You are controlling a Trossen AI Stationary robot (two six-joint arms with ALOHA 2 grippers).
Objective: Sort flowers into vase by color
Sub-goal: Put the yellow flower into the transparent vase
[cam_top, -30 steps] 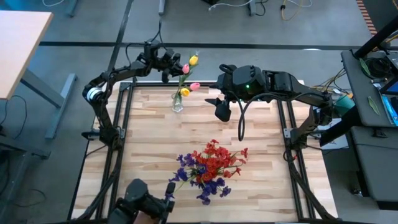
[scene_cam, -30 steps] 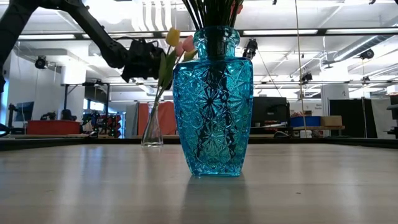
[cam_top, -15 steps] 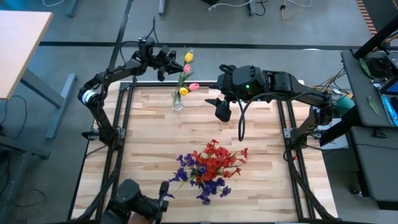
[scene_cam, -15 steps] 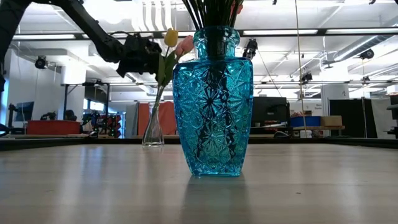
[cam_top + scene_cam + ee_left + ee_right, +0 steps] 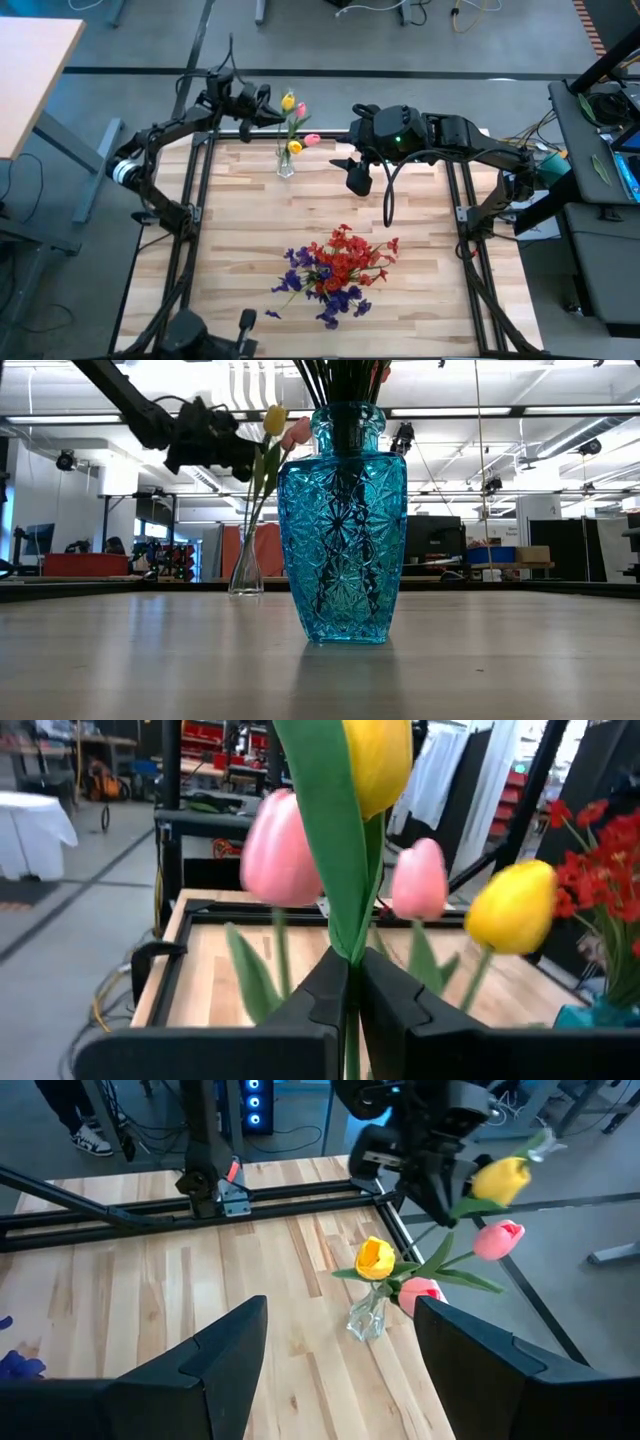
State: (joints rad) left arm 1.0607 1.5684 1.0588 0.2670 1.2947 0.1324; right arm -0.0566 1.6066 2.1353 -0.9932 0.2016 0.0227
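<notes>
Now, left claw [image 5: 262,103]: clamped shut on the green stem of a yellow tulip [image 5: 288,101], held up in the air just beyond the far edge of the desk [image 5: 240,230], above and behind the small glass vase [image 5: 286,168].
Held stem: thin and bendy by the look of it; the wrist view shows it pinched between the fingers [image 5: 322,995] right below the leaf, with the head well above the grip.
Small glass vase: stands near the desk's far edge; a second yellow tulip [image 5: 296,148] and two pink tulips [image 5: 313,139] already sit in it.
Right claw [image 5: 357,171]: spread wide, holding nothing, hanging over the desk to the right of the small glass vase.
Blue vase [image 5: 342,520]: stands nearer the front of the desk than the small glass vase and carries the red and purple clusters [image 5: 340,262].
Risk, tipping: the small glass vase is narrow and top-heavy; a stem end catching its lip, or a brush against the tulips inside, could knock it over.
Risk, miss: a swaying stem may slide past the narrow neck.
Risk, edge: the small glass vase is close to the far rim and the frame rail [image 5: 250,133], so a shove backwards could send it off.
Open room: bare wood lies left and in front of the small glass vase; the right side is crowded by the waiting arm.
</notes>
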